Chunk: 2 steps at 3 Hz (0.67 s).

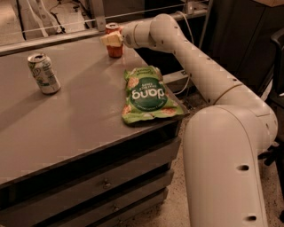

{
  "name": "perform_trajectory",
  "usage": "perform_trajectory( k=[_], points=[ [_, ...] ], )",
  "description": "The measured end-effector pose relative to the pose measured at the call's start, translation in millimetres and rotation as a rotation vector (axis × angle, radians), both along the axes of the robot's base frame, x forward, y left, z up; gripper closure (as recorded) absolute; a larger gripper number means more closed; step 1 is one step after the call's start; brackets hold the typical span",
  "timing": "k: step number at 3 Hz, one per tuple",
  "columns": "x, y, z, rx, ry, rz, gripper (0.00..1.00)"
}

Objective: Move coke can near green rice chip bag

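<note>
Dim, brownish light throughout. The tool [112,39] at 12 o'clock, by the coke can [115,49], shows palest; the desk [84,115] front is dark.

A broad grey tabletop [80,128] fills the left and middle of the view, matte and warmly lit; beneath it sits a dark cabinet with stacked drawers [88,175], each front bearing a small round knob [105,182]; a pale metal rail [57,37] runs along the table's far edge, met by an upright post [98,13]; the gripper [113,40] sits at the coke can, just short of that far edge; behind the rail lies a lighter floor with loose cables [49,11]; a dark panel [239,40] closes the upper right; speckled flooring [171,213] shows beside the cabinet's foot.
</note>
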<state>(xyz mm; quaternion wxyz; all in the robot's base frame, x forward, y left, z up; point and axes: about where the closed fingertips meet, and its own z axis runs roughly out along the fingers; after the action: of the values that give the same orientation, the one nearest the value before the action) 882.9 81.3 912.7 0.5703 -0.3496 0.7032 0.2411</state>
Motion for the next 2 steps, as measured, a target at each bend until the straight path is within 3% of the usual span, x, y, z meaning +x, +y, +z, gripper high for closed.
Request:
perform_trajectory(
  k=[2],
  points=[
    [1.9,2.2,12.7,0.052,0.000,0.039,0.84]
  ],
)
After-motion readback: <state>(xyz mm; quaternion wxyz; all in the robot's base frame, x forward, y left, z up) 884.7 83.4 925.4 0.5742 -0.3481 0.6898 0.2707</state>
